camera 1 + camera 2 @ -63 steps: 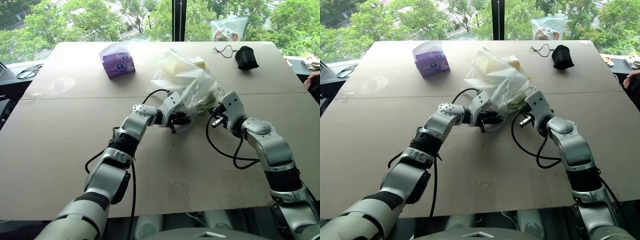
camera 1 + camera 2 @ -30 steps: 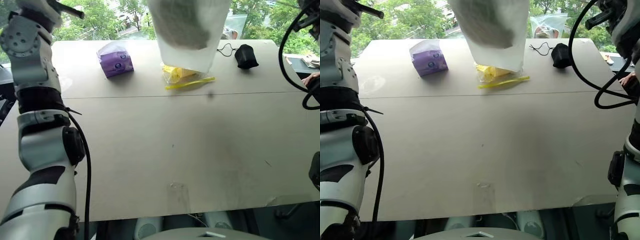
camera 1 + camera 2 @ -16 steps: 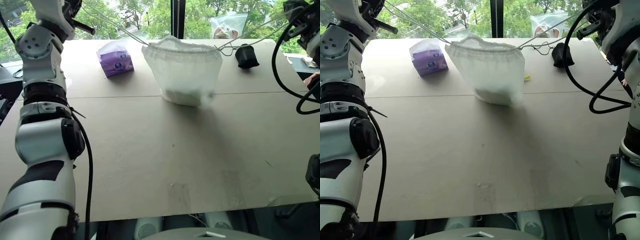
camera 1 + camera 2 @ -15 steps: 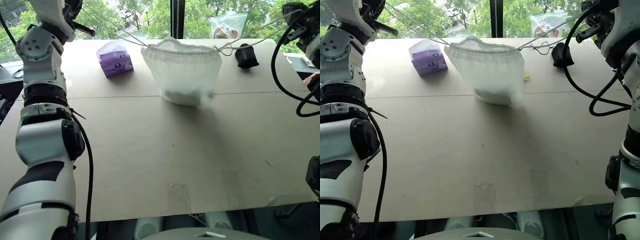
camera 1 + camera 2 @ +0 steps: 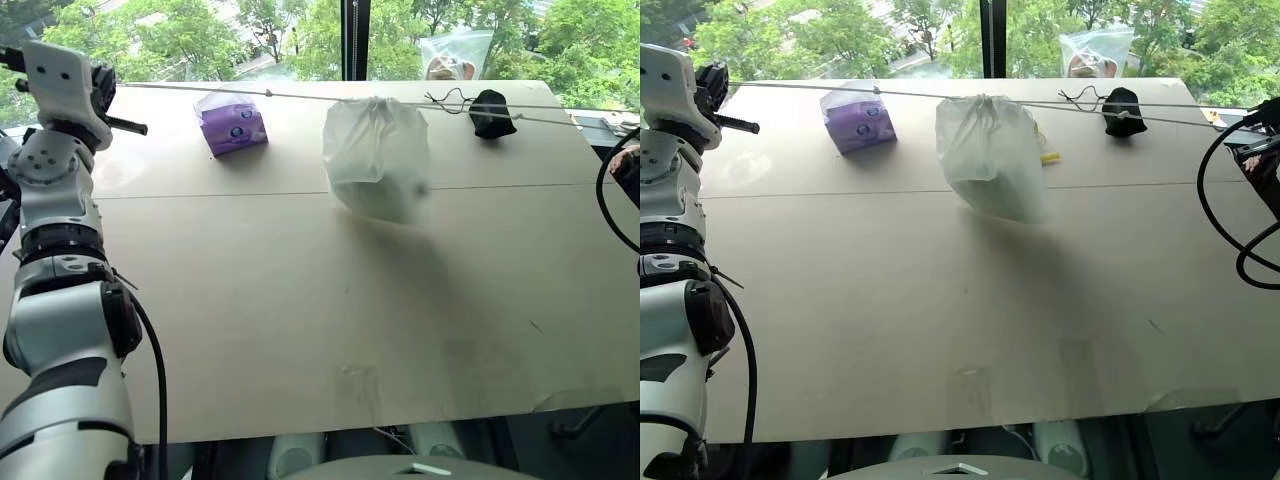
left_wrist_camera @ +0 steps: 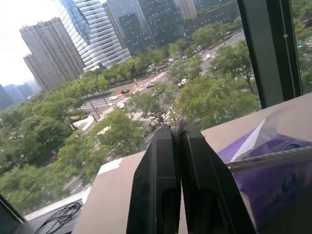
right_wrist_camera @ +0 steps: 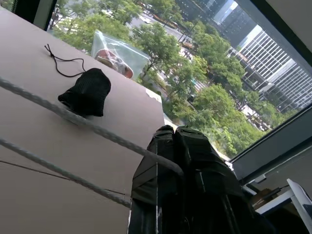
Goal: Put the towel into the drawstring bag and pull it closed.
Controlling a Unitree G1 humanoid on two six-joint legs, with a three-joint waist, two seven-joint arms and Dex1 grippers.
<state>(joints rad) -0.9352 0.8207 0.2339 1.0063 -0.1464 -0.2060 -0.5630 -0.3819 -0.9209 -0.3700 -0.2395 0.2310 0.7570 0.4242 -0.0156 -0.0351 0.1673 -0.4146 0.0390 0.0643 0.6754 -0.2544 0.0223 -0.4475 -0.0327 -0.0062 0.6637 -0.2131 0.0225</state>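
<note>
Now we see the drawstring bag (image 5: 377, 160) cinched shut at its mouth, hanging from its taut cords (image 5: 1160, 112) with its bottom at the surface (image 5: 300, 300), between the purple tissue pack (image 5: 233, 122) and the black pouch (image 5: 491, 113). Our left fingers (image 6: 158, 170) are clenched on the cord end out to the left, and our right fingers (image 7: 195, 156) are clenched on the cords out to the right. We make out a greenish bulk low inside the bag, likely the towel (image 5: 998, 190).

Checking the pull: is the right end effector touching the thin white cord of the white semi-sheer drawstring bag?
Touching. In the right wrist view, the right end effector is shut on the thin white cord, which runs taut into its black fingertips.
</note>
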